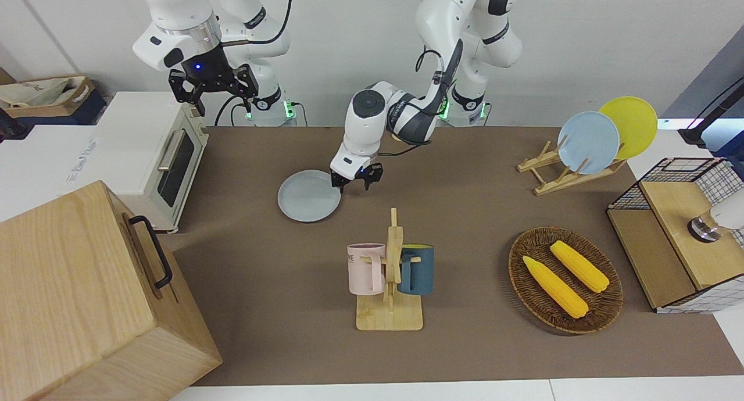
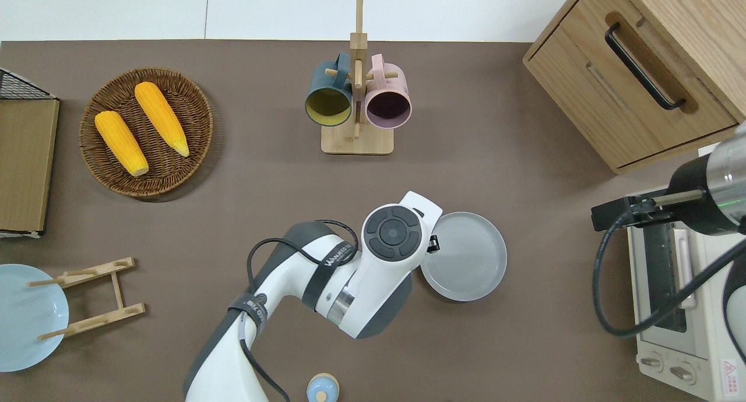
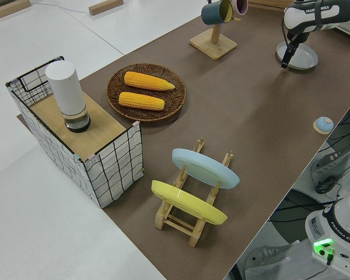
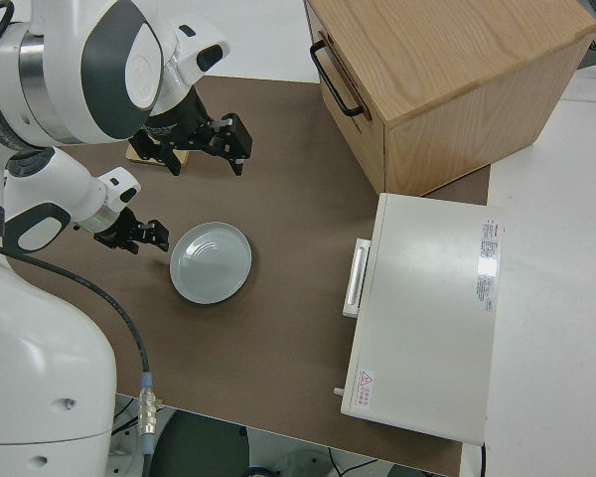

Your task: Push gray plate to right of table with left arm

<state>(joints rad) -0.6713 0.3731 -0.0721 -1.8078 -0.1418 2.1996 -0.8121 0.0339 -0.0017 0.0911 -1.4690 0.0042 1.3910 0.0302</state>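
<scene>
The gray plate lies flat on the brown table, between the mug rack and the robots and toward the right arm's end; it also shows in the overhead view and the right side view. My left gripper is open and empty, just off the plate's rim on the side toward the left arm's end, apart from it. In the overhead view the wrist hides most of it. My right gripper is parked, open.
A mug rack with a pink and a dark blue mug stands mid-table. A toaster oven and a wooden cabinet fill the right arm's end. A corn basket, a plate rack and a wire crate stand toward the left arm's end.
</scene>
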